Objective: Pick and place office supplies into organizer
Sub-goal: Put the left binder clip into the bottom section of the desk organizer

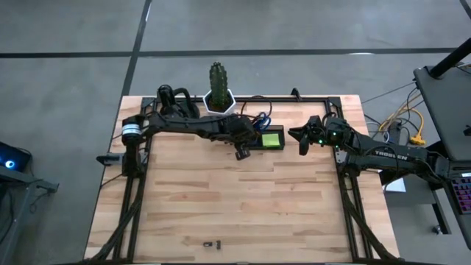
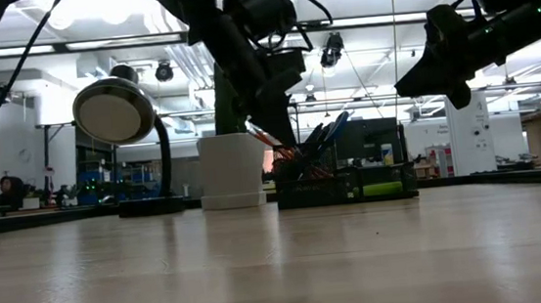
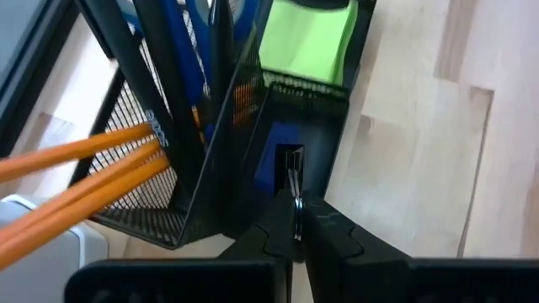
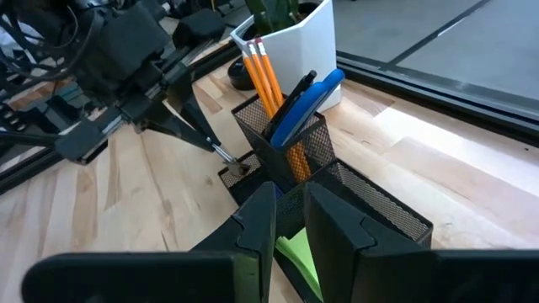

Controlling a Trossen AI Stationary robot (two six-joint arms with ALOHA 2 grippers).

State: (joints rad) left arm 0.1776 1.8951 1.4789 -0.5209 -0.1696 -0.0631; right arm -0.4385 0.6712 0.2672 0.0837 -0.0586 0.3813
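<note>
high view: organizer sits at upper centre of the frame, near the table's far edge, just right of the white cactus pot. lime-green sticky-note pad lies in its low compartment, toward the right side of the organizer.

left gripper is at the organizer's lower-left corner in the high view, arm reaching in from the left of the frame. left wrist view: fingers pressed together at bottom centre of the frame, pinching a small black clip with silver wire handles. the clip hangs over a small front compartment where a blue block shows. cannot tell whether the clip touches the organizer wall.

right wrist view, upper centre of the frame: the tall mesh compartment holds orange pencils, blue-handled scissors and a dark pen, all leaning.

right gripper hovers just right of the organizer in the high view, well above the table in the low view (upper right of that frame). its fingers stand a narrow gap apart; nothing between them.

low view: a lamp stands at left of the frame, beside the pot.

one small dark item lies alone on the table at bottom centre of the high view; too small to tell what it is.
</note>
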